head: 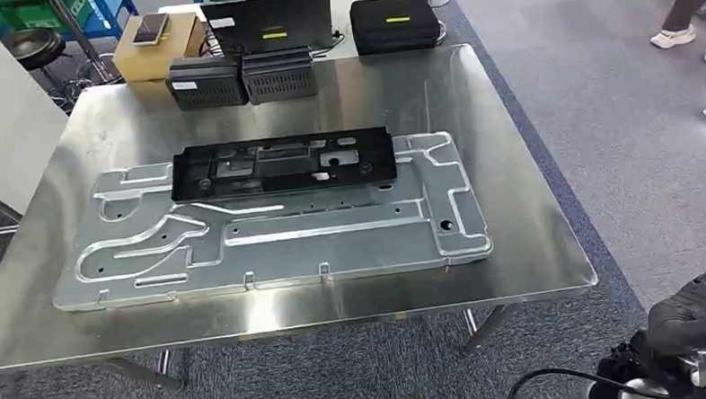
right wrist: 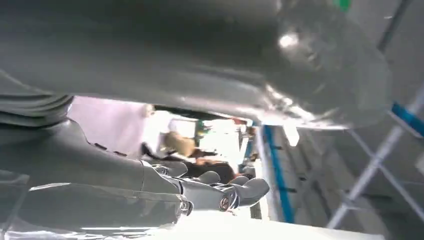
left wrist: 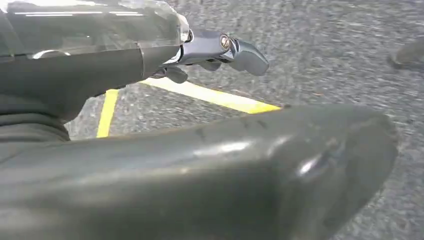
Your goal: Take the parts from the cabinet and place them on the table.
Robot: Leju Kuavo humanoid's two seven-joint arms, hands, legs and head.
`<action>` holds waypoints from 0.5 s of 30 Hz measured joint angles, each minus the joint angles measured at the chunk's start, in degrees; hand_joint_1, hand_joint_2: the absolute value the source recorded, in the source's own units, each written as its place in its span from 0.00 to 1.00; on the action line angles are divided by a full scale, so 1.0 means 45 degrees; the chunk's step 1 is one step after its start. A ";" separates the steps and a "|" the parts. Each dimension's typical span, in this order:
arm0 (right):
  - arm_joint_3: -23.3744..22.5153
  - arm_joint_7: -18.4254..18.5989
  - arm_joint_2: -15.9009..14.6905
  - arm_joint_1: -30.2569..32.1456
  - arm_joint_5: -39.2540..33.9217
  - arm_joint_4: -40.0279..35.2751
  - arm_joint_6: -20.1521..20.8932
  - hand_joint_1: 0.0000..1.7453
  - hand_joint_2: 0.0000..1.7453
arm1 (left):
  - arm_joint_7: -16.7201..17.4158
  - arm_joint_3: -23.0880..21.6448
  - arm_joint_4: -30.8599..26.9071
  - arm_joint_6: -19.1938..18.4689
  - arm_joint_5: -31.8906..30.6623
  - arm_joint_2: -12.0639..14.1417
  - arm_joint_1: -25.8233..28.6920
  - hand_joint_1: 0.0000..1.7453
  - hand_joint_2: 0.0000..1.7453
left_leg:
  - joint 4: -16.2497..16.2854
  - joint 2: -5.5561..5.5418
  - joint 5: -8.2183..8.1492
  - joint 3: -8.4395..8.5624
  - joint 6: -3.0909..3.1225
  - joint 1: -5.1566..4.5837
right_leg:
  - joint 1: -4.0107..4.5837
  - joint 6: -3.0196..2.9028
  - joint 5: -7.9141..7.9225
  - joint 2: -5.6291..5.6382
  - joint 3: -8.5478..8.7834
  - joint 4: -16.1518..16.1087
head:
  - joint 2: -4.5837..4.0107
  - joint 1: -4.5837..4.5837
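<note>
Right hand (head: 696, 324) is pointing upward with empty, loosely extended fingers (right wrist: 235, 192), left hand (left wrist: 220, 50) hanging low and likewise empty, so I'd be lining up squarely before grabbing more parts for the table (head: 531, 246).

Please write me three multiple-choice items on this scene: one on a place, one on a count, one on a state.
1. Where does the black tray lie?
A. on the floor
B. on the silver plate, toward its far edge
C. on the cardboard box

2. How many black ribbed units stand side by side at the table's far edge?
A. two
B. four
C. none

3. What does the left hand hold?
A. the black tray
B. a phone
C. nothing

Answers: 1 B, the tray lies on the plate's far part. 2 A, two units stand together. 3 C, its fingers hang over the carpet with nothing in them.
</note>
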 joint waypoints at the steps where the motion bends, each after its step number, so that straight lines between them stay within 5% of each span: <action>1: -0.0106 0.0000 0.0000 0.0009 0.0000 0.0062 0.0019 0.00 0.00 | 0.0005 0.0000 0.0000 0.0000 0.0000 0.0005 -0.0020 0.00 0.00 | -0.1136 -0.0018 0.0102 0.0856 0.0081 -0.0005 | 0.0003 0.0041 0.0113 0.0014 -0.0115 0.0025 | 0.0000 0.0000; 2: -0.0179 0.0000 0.0000 0.0031 0.0000 0.0106 0.0029 0.00 0.00 | 0.0010 0.0000 -0.0009 0.0000 0.0000 0.0020 -0.0066 0.00 0.00 | -0.2350 -0.0045 -0.0272 0.1782 0.0173 -0.0042 | 0.0034 0.0107 0.0203 0.0019 -0.0173 0.0058 | 0.0000 0.0000; 3: -0.0257 0.0005 0.0000 0.0047 -0.0005 0.0150 0.0078 0.00 0.00 | 0.0010 0.0000 -0.0010 0.0000 -0.0005 0.0024 -0.0113 0.00 0.00 | -0.3192 -0.0053 -0.0519 0.2213 0.0212 -0.0100 | 0.0063 0.0192 0.0298 0.0004 -0.0210 0.0087 | 0.0000 0.0005; 6: -0.0670 0.0253 0.0010 0.0151 -0.0117 0.0676 0.0661 0.00 0.00 | 0.0117 0.0000 -0.0010 0.0073 -0.0005 0.0019 -0.0106 0.00 0.00 | -0.3077 -0.0048 -0.0316 0.1958 0.0422 -0.0189 | 0.0005 0.0449 0.0669 -0.0017 -0.0173 -0.0070 | 0.0000 0.0005; 7: -0.0807 0.0262 0.0010 0.0195 -0.0117 0.0895 0.0827 0.00 0.00 | 0.0131 0.0000 -0.0010 0.0092 -0.0005 0.0010 -0.0069 0.00 0.00 | -0.3197 -0.0002 -0.0081 0.1840 0.0538 -0.0059 | 0.0018 0.0534 0.0634 0.0016 -0.0235 -0.0035 | 0.0000 0.0005; 8: -0.1030 0.0272 0.0010 0.0215 -0.0117 0.1264 0.1084 0.00 0.00 | 0.0146 0.0000 -0.0010 0.0136 -0.0005 -0.0010 -0.0071 0.00 0.00 | -0.3200 0.0084 0.0087 0.1679 0.0616 -0.0077 | -0.0030 0.0577 0.0180 0.0031 -0.0385 0.0113 | 0.0000 0.0005; 9: -0.1261 0.0326 0.0024 0.0215 -0.0112 0.1610 0.1259 0.00 0.00 | 0.0155 0.0000 -0.0010 0.0160 -0.0005 -0.0019 -0.0068 0.00 0.00 | -0.3197 0.0071 0.0242 0.1487 0.0674 -0.0082 | -0.0022 0.0620 -0.0652 0.0021 -0.0575 0.0661 | 0.0000 0.0010; 11: -0.1666 0.0296 0.0083 0.0162 0.0015 0.2362 0.1837 0.00 0.00 | 0.0170 0.0000 -0.0010 0.0204 -0.0005 -0.0024 -0.0069 0.00 0.00 | -0.3189 0.0103 0.0521 0.1086 0.0763 -0.0121 | -0.0036 0.0674 -0.2133 0.0020 -0.0971 0.2475 | 0.0000 0.0005; 12: -0.1929 0.0262 0.0083 0.0079 0.0112 0.3004 0.2221 0.00 0.00 | 0.0194 0.0000 -0.0010 0.0228 -0.0005 -0.0024 -0.0071 0.00 0.00 | -0.3171 0.0122 0.0680 0.0868 0.0774 -0.0136 | -0.0032 0.0703 -0.2326 0.0020 -0.1043 0.3269 | 0.0000 0.0005; 13: -0.2245 0.0267 0.0083 -0.0006 0.0234 0.3713 0.2605 0.00 0.00 | 0.0219 0.0000 -0.0010 0.0238 -0.0005 -0.0029 -0.0071 0.00 0.00 | -0.3127 0.0128 0.0828 0.0679 0.0760 -0.0151 | -0.0035 0.0718 -0.2024 0.0016 -0.0947 0.3659 | 0.0000 0.0005; 15: -0.3042 0.0238 0.0156 -0.0152 0.0574 0.5171 0.3070 0.00 0.00 | 0.0262 0.0000 -0.0010 0.0267 0.0010 -0.0044 -0.0057 0.00 0.00 | -0.2938 0.0118 0.1059 0.0180 0.0715 -0.0165 | -0.0034 0.0678 -0.0898 0.0015 -0.0121 0.3057 | 0.0000 0.0005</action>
